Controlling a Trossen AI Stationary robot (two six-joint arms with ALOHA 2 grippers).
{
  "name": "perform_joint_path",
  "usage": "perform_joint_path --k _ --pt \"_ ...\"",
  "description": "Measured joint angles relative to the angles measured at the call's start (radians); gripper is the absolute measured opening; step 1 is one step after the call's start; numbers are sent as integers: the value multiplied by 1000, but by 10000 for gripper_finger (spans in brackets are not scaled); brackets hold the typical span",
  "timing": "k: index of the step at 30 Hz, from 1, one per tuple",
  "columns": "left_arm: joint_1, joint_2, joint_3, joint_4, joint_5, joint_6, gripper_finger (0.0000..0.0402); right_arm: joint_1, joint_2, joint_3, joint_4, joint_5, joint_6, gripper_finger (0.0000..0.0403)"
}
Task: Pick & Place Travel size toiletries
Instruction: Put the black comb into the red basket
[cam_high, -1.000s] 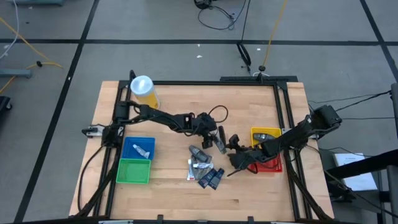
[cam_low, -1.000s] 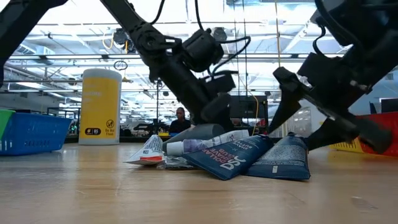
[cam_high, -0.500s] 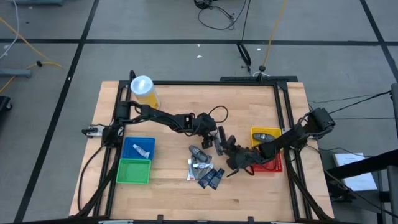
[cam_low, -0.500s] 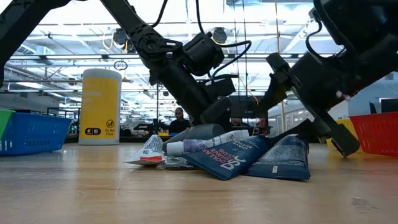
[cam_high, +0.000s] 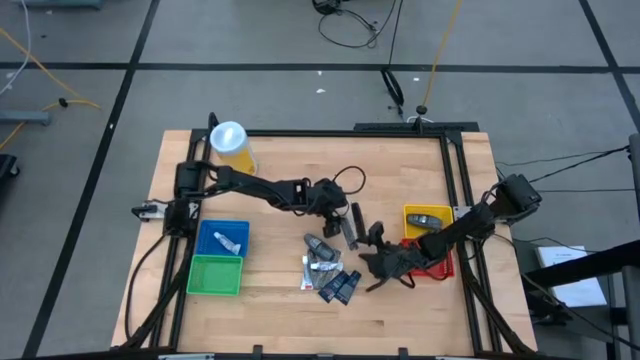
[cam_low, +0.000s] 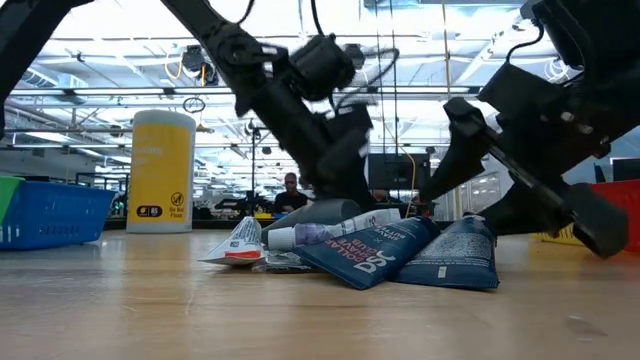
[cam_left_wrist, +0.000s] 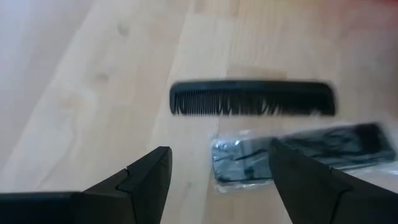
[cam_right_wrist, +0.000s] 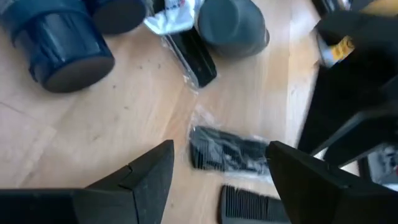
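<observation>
Combs lie flat on the table (cam_high: 270, 310) near its middle: a bare comb (cam_left_wrist: 252, 99) and a wrapped comb (cam_right_wrist: 230, 151) just beside it. Both are judged light, stiff and thin (the wrapper likely slippery), best pinched across the spine. The left gripper (cam_left_wrist: 217, 174) and right gripper (cam_right_wrist: 221, 171) are held spread above them, nothing gripped.

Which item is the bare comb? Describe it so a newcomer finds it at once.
Start at the yellow bin on the table's right side, then go toward the table's middle, where both open pincers meet: left pincer, right pincer. The black comb lies bare on the wood beside a wrapped comb; unlike that one, it has no clear wrapper.
</observation>
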Motion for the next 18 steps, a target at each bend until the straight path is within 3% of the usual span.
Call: perform_joint_path --k 5,12,18 --pt "-15 -47 0 -7 -5 5 266 -19 -102 8 -104 -6 103 242" --pt "-55 -80 1 -34 -64 31 266 -93 -223 10 -203 -210 287 232" --pt "-84 -87 1 -104 -165 38 266 -129 -210 10 -208 -284 393 226"
